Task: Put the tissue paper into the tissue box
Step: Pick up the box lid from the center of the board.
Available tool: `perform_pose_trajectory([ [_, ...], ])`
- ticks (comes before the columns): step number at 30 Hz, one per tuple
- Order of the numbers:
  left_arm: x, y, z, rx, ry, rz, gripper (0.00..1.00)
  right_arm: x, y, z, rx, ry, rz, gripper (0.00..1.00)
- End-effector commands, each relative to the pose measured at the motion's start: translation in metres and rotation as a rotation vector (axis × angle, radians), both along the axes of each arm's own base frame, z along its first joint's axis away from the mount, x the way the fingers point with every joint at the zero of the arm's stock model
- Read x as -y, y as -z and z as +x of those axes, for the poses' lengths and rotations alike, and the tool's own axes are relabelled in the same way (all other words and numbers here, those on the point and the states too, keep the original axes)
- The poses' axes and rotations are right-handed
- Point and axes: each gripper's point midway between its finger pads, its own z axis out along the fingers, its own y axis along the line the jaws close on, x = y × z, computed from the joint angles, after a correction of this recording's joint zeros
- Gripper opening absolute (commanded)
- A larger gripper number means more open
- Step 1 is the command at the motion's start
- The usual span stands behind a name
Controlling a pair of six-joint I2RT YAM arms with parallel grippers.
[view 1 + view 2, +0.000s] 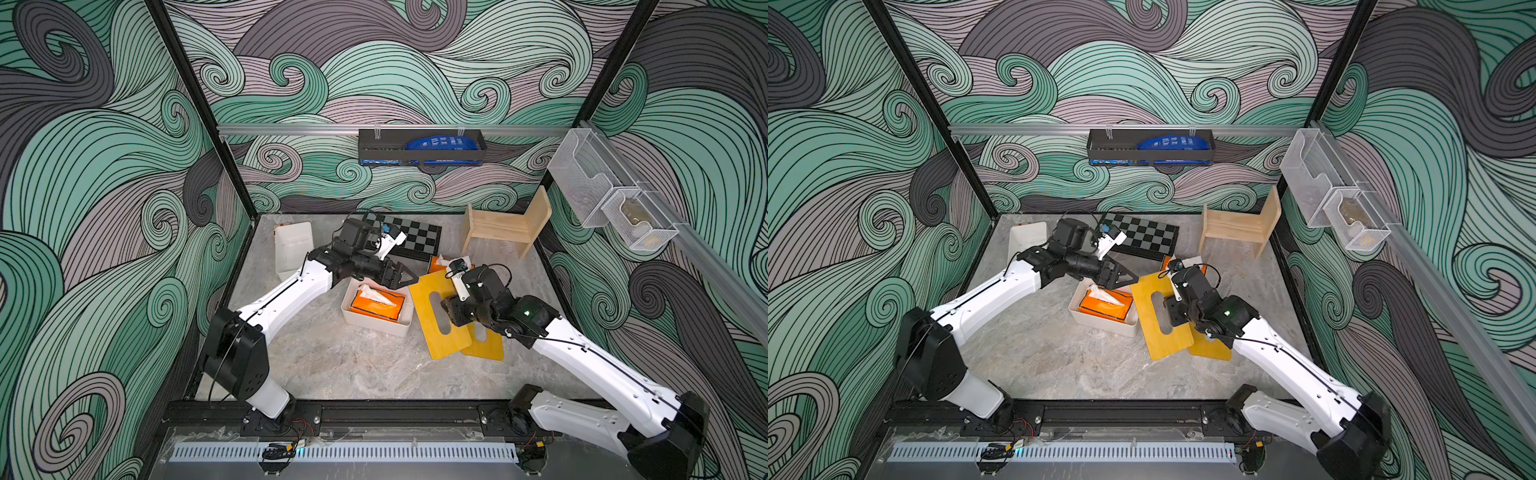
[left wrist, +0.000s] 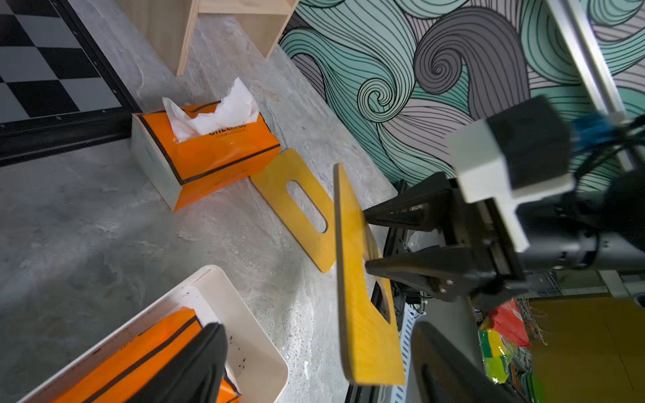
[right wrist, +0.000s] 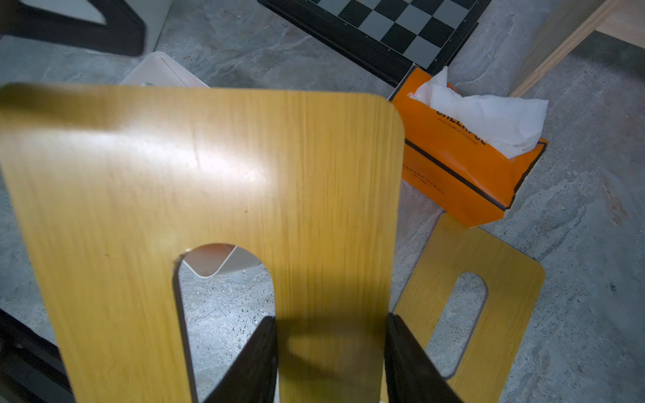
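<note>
The orange tissue paper pack [image 1: 377, 304] lies in the white tissue box [image 1: 374, 325] on the desk [image 1: 332, 365], seemingly just below the left hand [image 1: 401, 277], whose spread I cannot tell. Beside it, the right hand [image 3: 331, 342] pinches a slotted yellow lid [image 3: 209, 157].

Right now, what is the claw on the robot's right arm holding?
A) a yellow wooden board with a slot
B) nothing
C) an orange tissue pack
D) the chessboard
A: the right gripper is clamped on the yellow slotted board, holding it tilted up off the table above a second board that lies flat.
</note>
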Motion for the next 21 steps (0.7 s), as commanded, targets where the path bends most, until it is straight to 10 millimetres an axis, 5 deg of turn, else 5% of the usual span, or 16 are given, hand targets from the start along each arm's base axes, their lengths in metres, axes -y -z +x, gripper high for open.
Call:
perform_pose_trajectory([
  [1,0.008,0.01,-0.02,-0.065,0.095,0.059,0.76,-0.012,-0.013,0.0,0.057,-0.049,0.056,0.3],
  [9,0.025,0.019,-0.027,-0.143,0.166,0.042,0.49,-0.017,-0.008,-0.003,0.065,-0.081,0.051,0.3],
  [16,0.031,0.023,-0.034,-0.18,0.205,0.037,0.38,-0.021,-0.007,-0.001,0.068,-0.091,0.043,0.3],
  [21,0.034,0.026,-0.038,-0.208,0.225,0.035,0.11,-0.024,-0.004,0.001,0.07,-0.095,0.028,0.3],
])
